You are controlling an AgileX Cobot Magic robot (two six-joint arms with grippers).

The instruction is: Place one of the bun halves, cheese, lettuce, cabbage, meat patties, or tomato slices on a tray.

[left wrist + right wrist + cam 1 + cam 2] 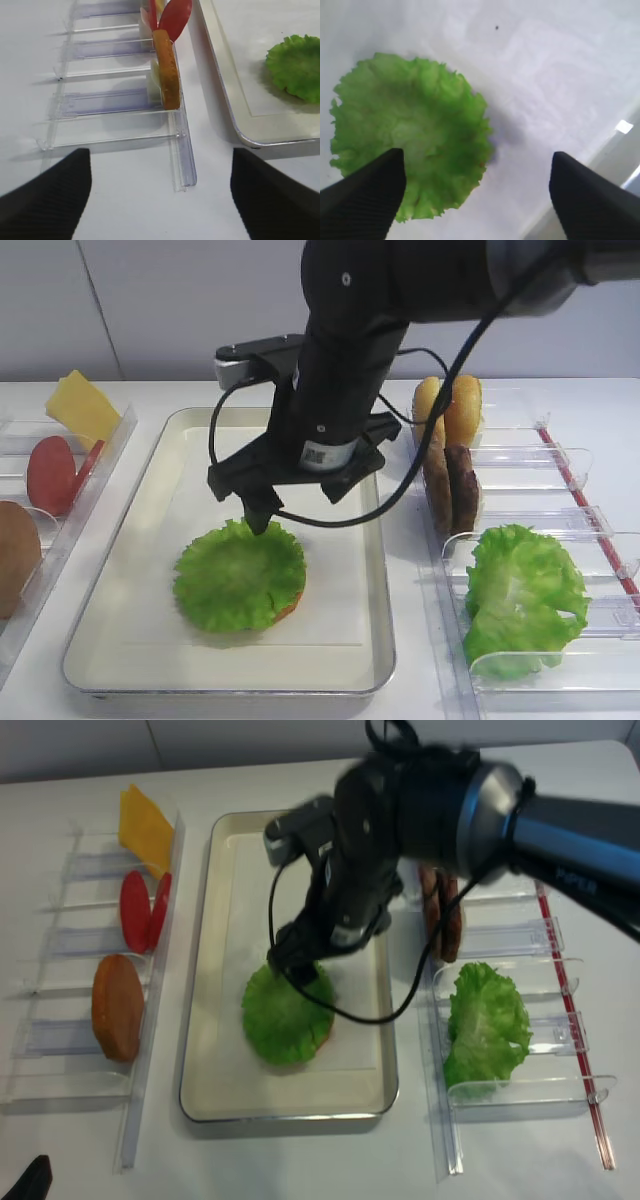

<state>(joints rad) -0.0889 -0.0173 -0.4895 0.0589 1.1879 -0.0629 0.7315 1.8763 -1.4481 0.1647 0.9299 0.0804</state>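
On the tray (140, 540) lies the lettuce (240, 577) over a bun edge, right tool (477, 192) spread just above it, holding nothing; left wrist view alone shows the left tool (160, 187) spread over white tabletop (120, 210) beside a clear rack (115, 115).

Right arm (350, 350) is glossy black all the way down, with a fat rounded casing and a small pale dot near the top of the shell. A silver-grey band (497, 790) rings the link in the realsense view, with faint white lettering further along. A black cable (440, 430) loops loose off the wrist, and a white label with dark code print (322, 454) sits on the front. A pale grey block (238, 368) juts off the side. In both wrist views the fingers (362, 202) are matte black wedges with a fine woven texture (45, 200).
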